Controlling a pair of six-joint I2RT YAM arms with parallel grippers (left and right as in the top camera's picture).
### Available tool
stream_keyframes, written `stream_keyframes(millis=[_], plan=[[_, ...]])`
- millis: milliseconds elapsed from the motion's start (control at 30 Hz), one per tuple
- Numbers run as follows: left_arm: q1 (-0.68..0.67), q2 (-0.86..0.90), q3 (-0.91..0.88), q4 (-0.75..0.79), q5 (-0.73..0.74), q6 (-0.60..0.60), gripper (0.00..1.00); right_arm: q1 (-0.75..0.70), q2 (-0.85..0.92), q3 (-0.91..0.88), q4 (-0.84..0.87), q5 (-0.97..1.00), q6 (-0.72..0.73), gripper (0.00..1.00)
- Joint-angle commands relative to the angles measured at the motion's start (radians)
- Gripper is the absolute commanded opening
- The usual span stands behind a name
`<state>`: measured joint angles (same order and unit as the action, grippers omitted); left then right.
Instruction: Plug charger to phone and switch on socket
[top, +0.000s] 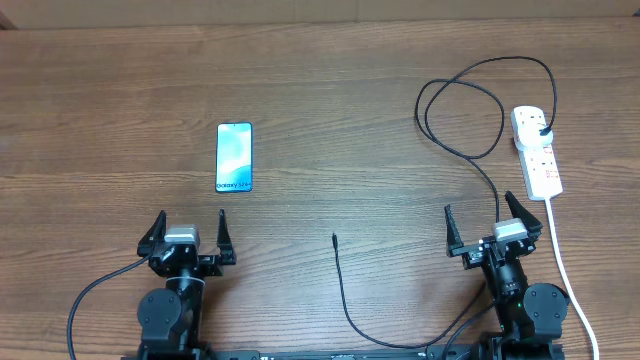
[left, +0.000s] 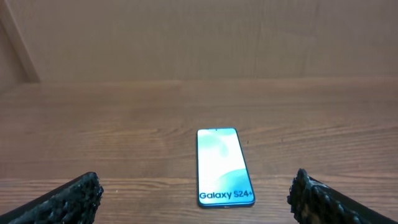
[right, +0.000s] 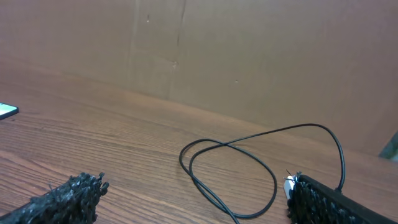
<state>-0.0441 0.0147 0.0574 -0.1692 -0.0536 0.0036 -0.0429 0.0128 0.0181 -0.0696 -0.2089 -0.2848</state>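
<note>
The phone (top: 234, 156) lies flat at the left centre of the table, its screen lit and the "Galaxy" text at its near end. My left gripper (top: 191, 218) stands open just short of it, and the phone (left: 224, 167) lies ahead between the fingers, untouched. The white socket (top: 536, 150) lies at the far right. The charger's black plug (top: 541, 130) sits in it. The charger cable (top: 460, 110) loops across the table to its free tip (top: 334, 238) at the front centre. My right gripper (top: 480, 208) is open and empty, with the cable loop (right: 222, 144) ahead of it.
The socket's white cord (top: 560, 260) runs down the right side past my right arm. A brown wall (right: 249, 56) rises behind the wooden table. The charger cable passes under my right gripper toward the front edge.
</note>
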Motion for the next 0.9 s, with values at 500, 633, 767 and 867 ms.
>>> stream_keyframes(millis=[500,633,767,867], plan=[[-0.001,0.143,0.253,-0.071,-0.009,0.0,1.0,0.005,-0.01,-0.01,0.004,0.01,0.001,1.0],[-0.001,0.27,0.336,-0.072,-0.005,0.0,1.0,0.005,-0.01,-0.01,0.004,0.01,0.001,1.0],[-0.002,0.416,0.457,-0.107,-0.005,0.0,1.0,0.005,-0.01,-0.01,0.004,0.01,0.001,1.0],[-0.002,0.529,0.568,-0.164,0.003,0.0,1.0,0.005,-0.01,-0.01,0.004,0.01,0.001,1.0]])
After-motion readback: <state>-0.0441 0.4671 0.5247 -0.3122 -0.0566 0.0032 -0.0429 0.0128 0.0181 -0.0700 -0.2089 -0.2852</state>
